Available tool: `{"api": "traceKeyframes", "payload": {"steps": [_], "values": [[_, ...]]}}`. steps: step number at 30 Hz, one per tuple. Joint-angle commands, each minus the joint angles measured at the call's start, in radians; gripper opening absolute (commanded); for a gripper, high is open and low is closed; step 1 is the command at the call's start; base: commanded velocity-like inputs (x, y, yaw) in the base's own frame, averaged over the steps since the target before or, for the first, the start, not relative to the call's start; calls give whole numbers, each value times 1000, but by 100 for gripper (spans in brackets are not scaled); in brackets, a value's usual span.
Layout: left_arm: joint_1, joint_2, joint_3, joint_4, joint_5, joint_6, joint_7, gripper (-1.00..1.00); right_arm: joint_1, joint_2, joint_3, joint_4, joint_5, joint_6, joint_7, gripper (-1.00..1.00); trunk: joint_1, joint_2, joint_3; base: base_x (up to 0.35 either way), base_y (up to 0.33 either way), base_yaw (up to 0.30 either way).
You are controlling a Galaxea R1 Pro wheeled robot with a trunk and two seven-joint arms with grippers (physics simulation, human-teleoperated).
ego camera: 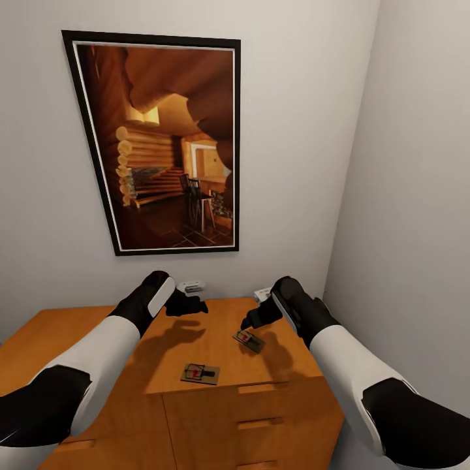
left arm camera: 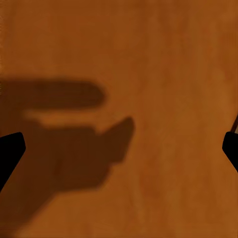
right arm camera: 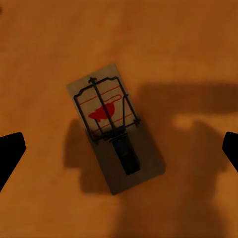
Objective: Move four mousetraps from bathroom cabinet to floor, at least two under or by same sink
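**Right gripper poised over a mousetrap on the cabinet top**

The right gripper (ego camera: 250, 322) hangs just above the cabinet (ego camera: 215, 405) with its fingers spread wide; in the right wrist view the two dark fingertips (right arm camera: 10, 156) sit at opposite edges with nothing between them but the trap below. That mousetrap (right arm camera: 115, 128) lies flat on the orange-brown wood, red mark and wire spring facing up, skewed relative to the line between the fingers. The left gripper (ego camera: 190, 305) hovers over bare wood further left, also spread and holding nothing.

A second mousetrap (ego camera: 200, 373) rests nearer the front edge of the cabinet top, between the two arms. Only these two traps can be made out here.

By my reading, the step in hand is picking up the first trap, so the task is at its beginning. The next move calls for turning the wrist to square the fingers with the board's long sides, then descending and pinching its thin edges without touching the spring.
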Motion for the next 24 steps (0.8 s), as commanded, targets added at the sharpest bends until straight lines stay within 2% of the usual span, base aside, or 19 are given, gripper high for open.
{"api": "traceKeyframes", "payload": {"steps": [1, 12, 24], "values": [[-1, 1, -4, -1, 11, 3, 9, 100, -1, 0, 1, -1, 10, 3, 9, 100, 0, -1, -1, 0, 0, 0], [-1, 0, -4, 0, 12, 3, 13, 100, -1, 2, 2, -1, 10, 3, 9, 100, 0, -1, -1, 0, 0, 0], [-1, -7, -4, 1, 11, 3, 15, 100, -1, 2, 1, -1, 11, 3, 8, 100, 46, -85, -39, 0, 0, 0]]}}
